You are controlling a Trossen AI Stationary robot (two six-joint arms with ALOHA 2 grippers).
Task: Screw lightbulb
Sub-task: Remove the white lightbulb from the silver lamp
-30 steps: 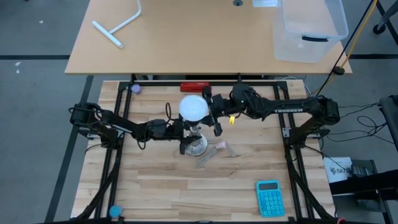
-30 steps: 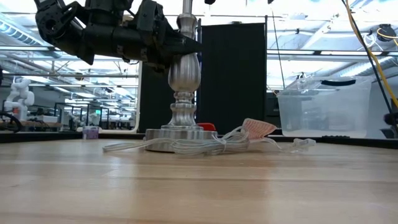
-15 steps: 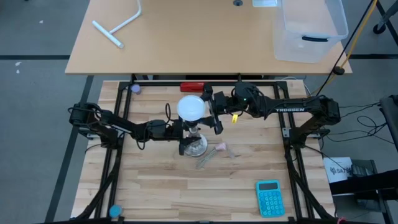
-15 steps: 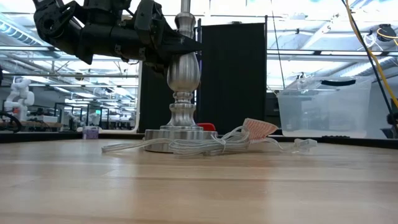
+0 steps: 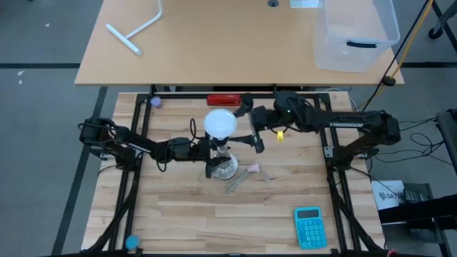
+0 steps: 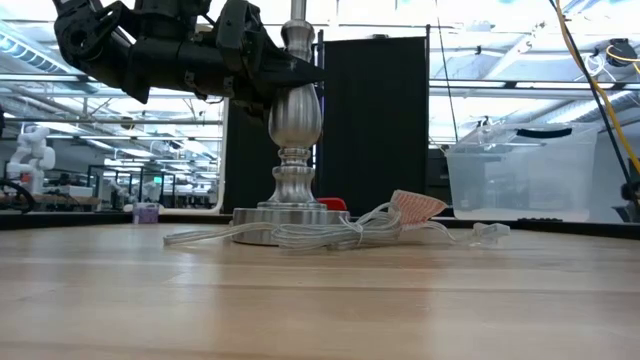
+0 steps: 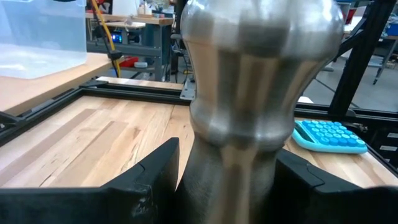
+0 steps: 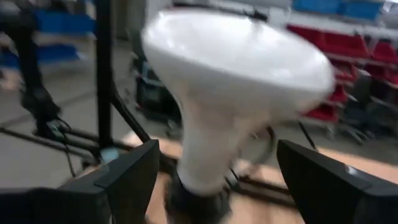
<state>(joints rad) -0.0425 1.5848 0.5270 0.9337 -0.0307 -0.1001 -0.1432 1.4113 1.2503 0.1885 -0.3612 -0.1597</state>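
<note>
— White lightbulb (image 5: 221, 123) sits on top of the lamp stand (image 6: 293, 150), its neck down in the socket, so you look mostly done.

— And your hands?

— Your left hand (image 5: 212, 148) is clamped on the stand's silver stem. Your right hand (image 5: 251, 125) is spread wide just beside the bulb, not touching. Whether it's fully tightened, you can't tell; another twist may remain.
</note>
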